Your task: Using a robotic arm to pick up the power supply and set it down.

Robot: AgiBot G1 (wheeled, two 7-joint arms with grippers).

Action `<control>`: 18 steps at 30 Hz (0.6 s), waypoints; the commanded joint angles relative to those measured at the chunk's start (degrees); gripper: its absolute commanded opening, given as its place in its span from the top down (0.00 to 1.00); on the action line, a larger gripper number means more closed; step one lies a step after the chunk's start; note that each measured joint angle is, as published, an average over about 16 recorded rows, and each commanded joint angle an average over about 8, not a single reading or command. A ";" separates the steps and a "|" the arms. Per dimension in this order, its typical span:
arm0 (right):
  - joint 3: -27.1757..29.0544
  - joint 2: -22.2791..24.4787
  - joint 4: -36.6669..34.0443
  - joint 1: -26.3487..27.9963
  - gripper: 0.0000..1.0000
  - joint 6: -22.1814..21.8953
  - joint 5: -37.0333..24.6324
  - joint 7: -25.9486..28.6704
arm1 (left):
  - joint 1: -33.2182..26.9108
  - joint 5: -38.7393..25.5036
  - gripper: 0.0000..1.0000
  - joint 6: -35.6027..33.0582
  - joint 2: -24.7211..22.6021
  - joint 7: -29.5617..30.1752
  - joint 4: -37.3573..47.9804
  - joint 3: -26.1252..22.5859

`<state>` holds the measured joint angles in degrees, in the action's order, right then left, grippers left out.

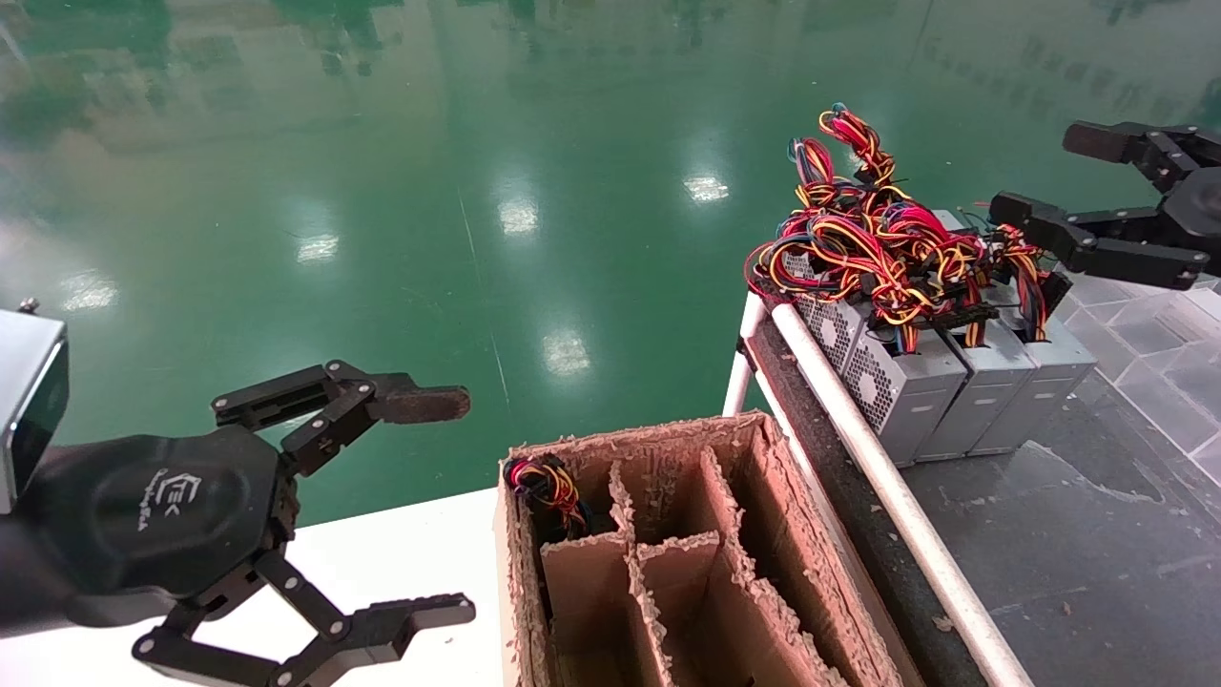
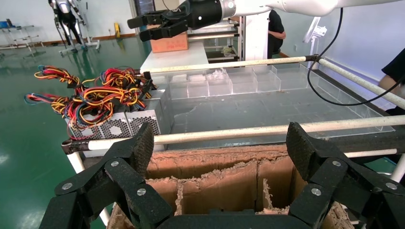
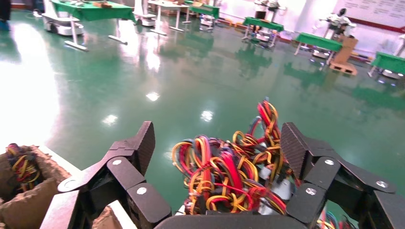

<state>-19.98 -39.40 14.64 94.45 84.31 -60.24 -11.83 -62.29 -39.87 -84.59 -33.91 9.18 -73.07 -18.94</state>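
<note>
A row of grey power supplies (image 1: 906,386) stands on the dark cart, topped by a tangle of red, yellow and black wires (image 1: 873,239). My right gripper (image 1: 1047,174) hovers open just right of and above that tangle. In the right wrist view, the right gripper (image 3: 217,148) has the wires (image 3: 224,174) between and below its fingers without touching them. My left gripper (image 1: 456,504) is open, low at the left beside the cardboard box (image 1: 763,496). In the left wrist view the left gripper (image 2: 220,148) is empty.
The cardboard box (image 2: 215,164) has divider compartments; wires of one more power supply (image 1: 544,482) poke from its far-left cell. A white pipe rail (image 1: 887,482) edges the cart. Clear plastic trays (image 1: 1149,329) lie at the cart's right. A white table (image 1: 401,549) lies under the left gripper.
</note>
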 commanded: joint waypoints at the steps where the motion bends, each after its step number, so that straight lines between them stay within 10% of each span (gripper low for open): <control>1: 0.16 0.18 2.41 -1.34 0.00 0.06 0.75 0.92 | 0.00 0.00 0.00 0.00 0.00 0.00 0.00 0.00; 18: 1.55 1.71 23.06 -12.87 0.00 0.54 7.19 8.84 | -0.01 0.02 0.00 0.01 0.01 -0.01 0.01 -0.03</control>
<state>-18.43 -37.69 37.68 81.60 84.85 -53.06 -3.01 -62.30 -39.85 -84.58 -33.90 9.17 -73.06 -18.97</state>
